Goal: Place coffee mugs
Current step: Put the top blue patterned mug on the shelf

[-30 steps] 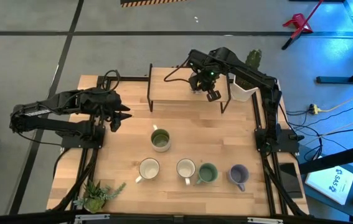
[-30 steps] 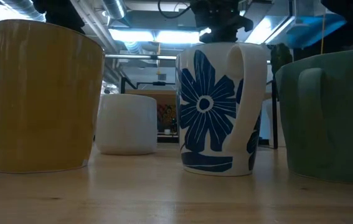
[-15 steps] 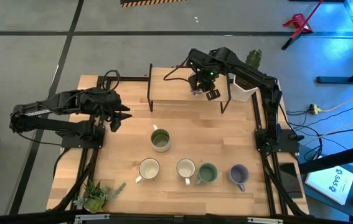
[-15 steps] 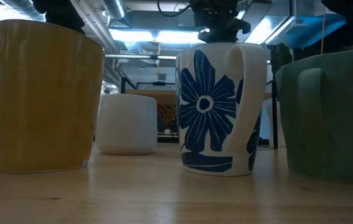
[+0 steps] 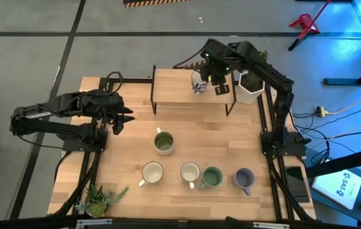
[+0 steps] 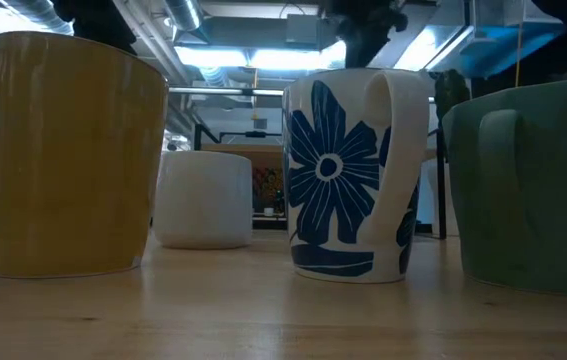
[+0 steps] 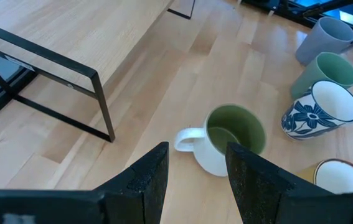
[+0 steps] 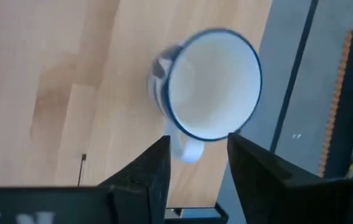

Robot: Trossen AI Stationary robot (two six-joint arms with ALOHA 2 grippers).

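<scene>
A white mug with a blue pattern (image 5: 197,83) stands upright on the raised wooden shelf (image 5: 174,89) at the table's far side. My right gripper (image 5: 218,84) hovers above it and slightly to its right, open. In the right wrist view the mug (image 8: 213,84) shows from above, its handle (image 8: 185,149) just beyond the gripper (image 8: 198,165). Several mugs stand on the table: olive green (image 5: 163,142), pale yellow (image 5: 152,172), white with blue (image 5: 190,173), teal (image 5: 212,177) and lavender (image 5: 244,179). My left gripper (image 5: 126,119) waits open at the left.
A white pot with a cactus (image 5: 249,89) stands right of the shelf, close to my right arm. A small green plant (image 5: 100,200) lies at the near left corner. The shelf's black legs (image 5: 153,95) stand on the table. Bare wood lies between shelf and mugs.
My right gripper has let go of the blue-patterned mug, which stays upright on the shelf. The gripper has risen and drawn back a little toward the table's right and far edge, but it still shows at the top of the low view.
</scene>
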